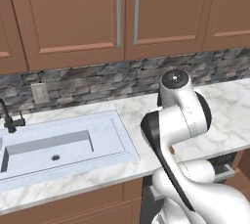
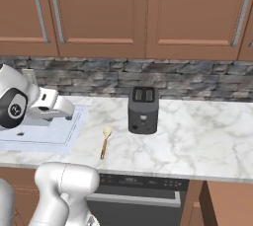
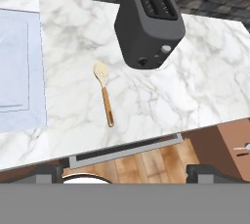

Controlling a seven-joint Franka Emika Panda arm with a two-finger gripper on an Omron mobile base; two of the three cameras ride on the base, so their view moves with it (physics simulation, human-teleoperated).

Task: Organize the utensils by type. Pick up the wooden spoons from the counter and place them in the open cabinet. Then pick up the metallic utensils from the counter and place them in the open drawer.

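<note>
Wood is the material of the first target: a spoon (image 3: 104, 94) with a pale cream bowl and a tan handle, lying flat on the counter (image 3: 195, 81); bowl toward 12 o'clock and handle toward 6 o'clock in the hand view, slightly canted; nothing rests on it or touches it.

Position: the spoon lies at about 8 o'clock from the toaster (image 3: 149, 27), near it but apart; the sink (image 3: 17, 66) lies at its 9 o'clock; in the right base view the same spoon (image 2: 105, 141) sits between the sink (image 2: 44, 131) and the toaster (image 2: 143, 109), close to the counter's front edge.

Step in hand, as judged: approach for the first wooden-spoon pick; nothing is held; the gripper (image 3: 125, 176) hangs above the counter edge with its jaws spread fully apart, tips low in the hand view, well short of the spoon.

Next move, as judged: travel forward and down until the tips straddle the thin handle; align the jaws across the handle, not along it; close, lift, then carry to the open cabinet.

Caution: the handle is slim and lies flush on the marble; a shallow descent may miss it.
</note>
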